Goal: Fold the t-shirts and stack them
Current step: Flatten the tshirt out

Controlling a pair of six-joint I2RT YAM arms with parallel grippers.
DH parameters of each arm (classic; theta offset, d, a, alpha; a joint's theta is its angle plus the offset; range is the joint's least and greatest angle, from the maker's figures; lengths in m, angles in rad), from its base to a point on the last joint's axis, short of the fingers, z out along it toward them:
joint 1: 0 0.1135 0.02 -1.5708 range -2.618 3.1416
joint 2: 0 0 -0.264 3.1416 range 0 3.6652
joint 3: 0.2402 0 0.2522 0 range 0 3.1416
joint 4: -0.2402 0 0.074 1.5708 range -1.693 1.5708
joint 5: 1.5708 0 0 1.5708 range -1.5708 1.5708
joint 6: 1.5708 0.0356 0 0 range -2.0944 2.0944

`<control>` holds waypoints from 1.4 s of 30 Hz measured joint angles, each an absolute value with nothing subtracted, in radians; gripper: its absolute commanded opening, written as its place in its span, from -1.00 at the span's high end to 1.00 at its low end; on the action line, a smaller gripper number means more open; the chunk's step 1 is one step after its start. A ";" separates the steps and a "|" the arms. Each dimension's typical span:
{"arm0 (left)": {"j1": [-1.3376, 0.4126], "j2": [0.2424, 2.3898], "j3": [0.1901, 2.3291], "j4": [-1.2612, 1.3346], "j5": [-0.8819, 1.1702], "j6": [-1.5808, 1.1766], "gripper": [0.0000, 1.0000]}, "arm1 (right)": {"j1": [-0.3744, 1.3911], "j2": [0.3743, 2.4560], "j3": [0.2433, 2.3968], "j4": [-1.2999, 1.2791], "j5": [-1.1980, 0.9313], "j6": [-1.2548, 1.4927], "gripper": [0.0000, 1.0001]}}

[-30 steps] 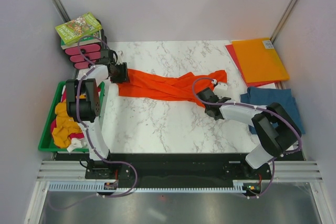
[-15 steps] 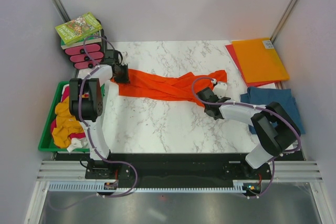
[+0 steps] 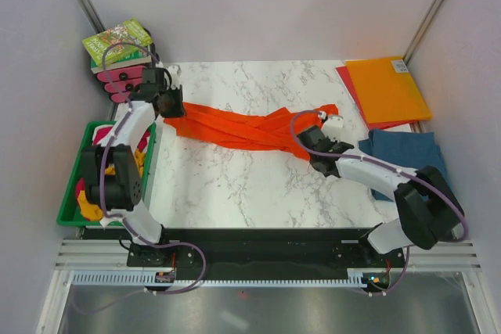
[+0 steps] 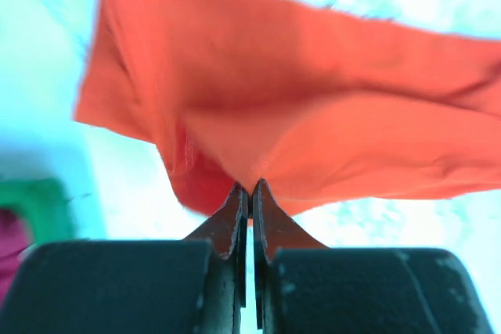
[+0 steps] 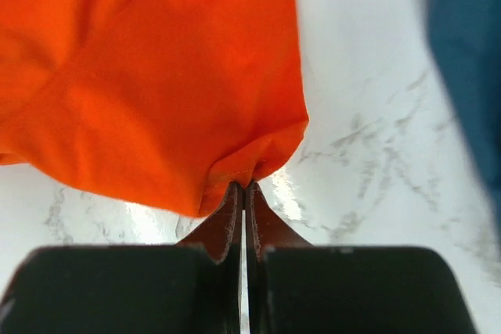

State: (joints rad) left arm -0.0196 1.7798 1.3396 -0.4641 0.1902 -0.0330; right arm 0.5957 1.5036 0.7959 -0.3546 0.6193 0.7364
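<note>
The bright orange t-shirt [image 3: 243,127] hangs bunched and twisted across the marble table, slack between my two grippers. My left gripper [image 3: 169,109] is shut on its left end, the cloth [image 4: 313,131] pinched at the fingertips [image 4: 252,187]. My right gripper [image 3: 309,143] is shut on the right end, with the orange hem [image 5: 156,91] caught between its jaws [image 5: 244,185]. A teal-blue t-shirt [image 3: 411,154] lies flat at the right edge, showing as a blue blur [image 5: 470,60] in the right wrist view. Mustard-yellow [image 3: 95,185], magenta and white shirts lie heaped in the green bin [image 3: 73,185].
Orange and red folders [image 3: 387,87] lie at the back right corner. A green book [image 3: 116,41] sits on a pink rack [image 3: 125,76] at the back left, just behind my left gripper. Marble table [image 3: 235,185] shows in front of the orange shirt.
My left gripper has shut on the orange shirt's left end and lifted it toward the back left. The right gripper, still shut, rose slightly, but the shirt is still slack between them.
</note>
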 measured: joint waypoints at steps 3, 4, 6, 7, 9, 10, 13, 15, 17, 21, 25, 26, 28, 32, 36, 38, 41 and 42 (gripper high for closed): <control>-0.019 1.606 1.352 -0.502 0.195 -0.021 0.96 | 0.596 1.404 0.882 -0.430 0.673 0.672 1.00; -0.017 1.533 1.375 -0.531 0.200 -0.016 0.96 | 0.596 1.373 0.928 -0.454 0.690 0.649 1.00; -0.014 1.433 1.419 -0.562 0.212 -0.009 0.96 | 0.596 1.311 1.030 -0.485 0.723 0.603 1.00; -0.013 1.392 1.439 -0.579 0.214 -0.005 0.96 | 0.596 1.280 1.073 -0.496 0.738 0.584 1.00; -0.008 1.299 1.479 -0.611 0.216 0.007 0.96 | 0.598 1.214 1.143 -0.516 0.755 0.548 1.00; -0.007 1.258 1.487 -0.626 0.215 0.014 0.97 | 0.598 1.173 1.171 -0.526 0.764 0.532 1.00; -0.006 1.138 1.494 -0.696 0.210 0.030 0.96 | 0.598 1.070 1.236 -0.576 0.791 0.484 1.00; 0.003 1.090 1.514 -0.759 0.208 0.036 0.97 | 0.598 1.032 1.297 -0.628 0.815 0.442 1.00; 0.014 1.064 1.572 -0.831 0.199 0.041 0.96 | 0.598 1.024 1.400 -0.690 0.836 0.392 1.00; 0.021 1.064 1.765 -0.925 0.171 0.045 0.96 | 0.600 1.061 1.718 -0.783 0.859 0.307 1.00; 0.021 1.043 1.960 -0.957 0.161 0.044 0.96 | 0.601 1.076 1.993 -0.808 0.860 0.256 1.00; 0.021 1.023 1.979 -0.957 0.162 0.043 0.96 | 0.602 1.069 2.014 -0.811 0.855 0.250 1.00; 0.021 0.968 1.992 -0.965 0.168 0.043 0.96 | 0.605 1.037 2.038 -0.831 0.835 0.241 1.00; 0.020 0.872 1.996 -0.971 0.175 0.045 0.96 | 0.605 0.997 2.054 -0.873 0.790 0.230 1.00; -0.026 0.814 2.067 -0.979 0.158 0.047 0.96 | 0.605 1.022 2.135 -0.919 0.759 0.216 1.00; -0.049 0.807 2.130 -0.968 0.134 0.054 0.97 | 0.606 1.037 2.186 -0.920 0.744 0.212 1.00; -0.070 0.796 2.144 -0.937 0.112 0.070 0.96 | 0.618 1.040 2.206 -0.910 0.736 0.212 1.00; -0.073 0.794 2.124 -0.929 0.107 0.074 0.97 | 0.624 1.045 2.202 -0.907 0.742 0.212 1.00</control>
State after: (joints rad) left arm -0.0731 0.7944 2.1239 -0.9287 0.1074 0.0738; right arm 0.6243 1.0447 2.2017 -0.9070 0.7418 0.2115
